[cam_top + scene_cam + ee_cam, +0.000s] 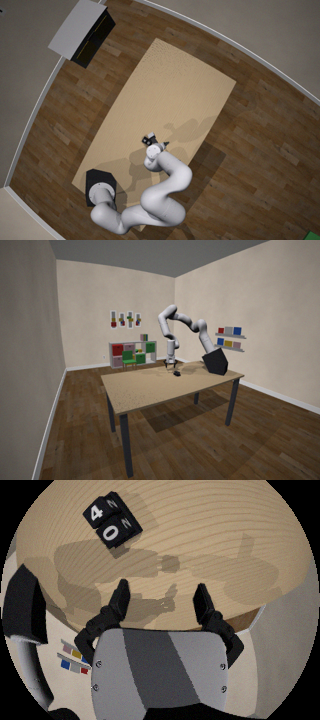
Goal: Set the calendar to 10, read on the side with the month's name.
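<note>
1 arm (180, 317), 1 gripper (160, 600) w/ 2 fingers. 2 black date cubes (112, 520), side by side on 1 table (144, 392). 1 shelf unit (132, 342), 1 green chair (128, 356), 4 wall pics (125, 319), 2 wall shelves (230, 336).

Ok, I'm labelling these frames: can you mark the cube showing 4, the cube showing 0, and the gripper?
cube showing 4 (98, 514), wrist view, on its top face beside the digit.
cube showing 0 (115, 531), wrist view, on its top face.
gripper (160, 599), wrist view, midway between its open fingertips.
</note>
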Controlling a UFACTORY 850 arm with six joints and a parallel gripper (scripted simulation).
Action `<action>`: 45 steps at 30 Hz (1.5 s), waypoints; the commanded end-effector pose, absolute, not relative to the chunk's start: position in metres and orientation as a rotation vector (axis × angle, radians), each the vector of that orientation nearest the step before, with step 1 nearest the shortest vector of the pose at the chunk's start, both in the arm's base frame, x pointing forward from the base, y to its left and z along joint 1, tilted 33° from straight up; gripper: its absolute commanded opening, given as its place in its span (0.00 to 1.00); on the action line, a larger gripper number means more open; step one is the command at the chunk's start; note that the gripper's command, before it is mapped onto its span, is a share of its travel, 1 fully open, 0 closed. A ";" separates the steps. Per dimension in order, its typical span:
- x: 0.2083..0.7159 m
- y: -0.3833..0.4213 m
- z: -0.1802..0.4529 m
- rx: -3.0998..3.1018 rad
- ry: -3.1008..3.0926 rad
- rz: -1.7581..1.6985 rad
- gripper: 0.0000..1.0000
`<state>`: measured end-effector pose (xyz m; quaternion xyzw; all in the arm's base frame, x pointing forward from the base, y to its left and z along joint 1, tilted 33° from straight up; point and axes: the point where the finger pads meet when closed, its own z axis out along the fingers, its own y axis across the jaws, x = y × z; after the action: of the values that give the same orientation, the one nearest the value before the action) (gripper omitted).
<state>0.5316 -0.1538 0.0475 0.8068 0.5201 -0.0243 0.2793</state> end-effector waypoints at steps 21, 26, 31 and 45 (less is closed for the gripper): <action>0.487 -0.181 0.050 2.320 1.106 0.041 1.00; 0.480 -0.185 0.050 2.393 0.942 0.093 1.00; 0.465 -0.195 0.051 2.394 0.941 0.094 1.00; 0.442 -0.209 0.051 2.461 0.762 0.149 1.00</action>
<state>0.4458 -0.2059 0.0507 0.9163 0.2857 0.0517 0.2760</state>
